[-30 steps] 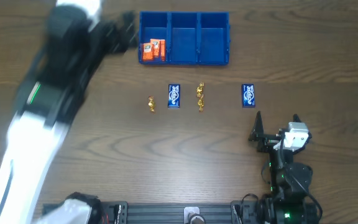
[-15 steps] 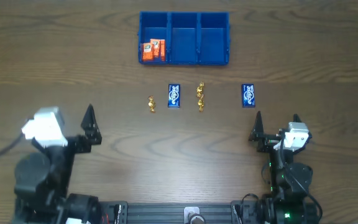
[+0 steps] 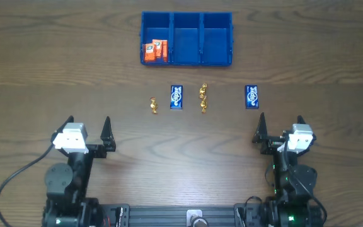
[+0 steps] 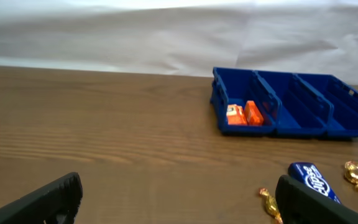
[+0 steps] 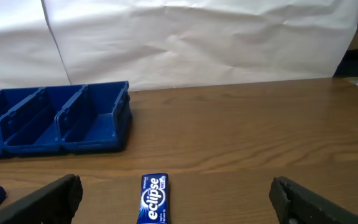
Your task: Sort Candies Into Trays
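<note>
A blue three-compartment tray (image 3: pixel 186 62) stands at the back of the table, with three orange candy packs (image 3: pixel 155 52) in its left compartment. In front of it lie two blue gum packs (image 3: pixel 176 96) (image 3: pixel 251 96) and three gold wrapped candies (image 3: pixel 154 104) (image 3: pixel 203 92) (image 3: pixel 204 105). My left gripper (image 3: pixel 88 126) stands open near the front left, well short of the candies. My right gripper (image 3: pixel 280 123) stands open at the front right, just short of the right gum pack (image 5: pixel 153 198). The left wrist view has the tray (image 4: pixel 297 127), orange packs (image 4: pixel 244 114) and a gum pack (image 4: pixel 312 182) ahead.
Bare brown wood (image 3: pixel 74 69) surrounds the items, with wide room to the left and right of the tray. White sheeting (image 5: pixel 197 43) hangs behind the table's far edge. The tray's middle and right compartments hold nothing.
The left arm has drawn back from beside the tray's left end to the front left of the table, its gripper now empty and open. The right arm has not moved.
</note>
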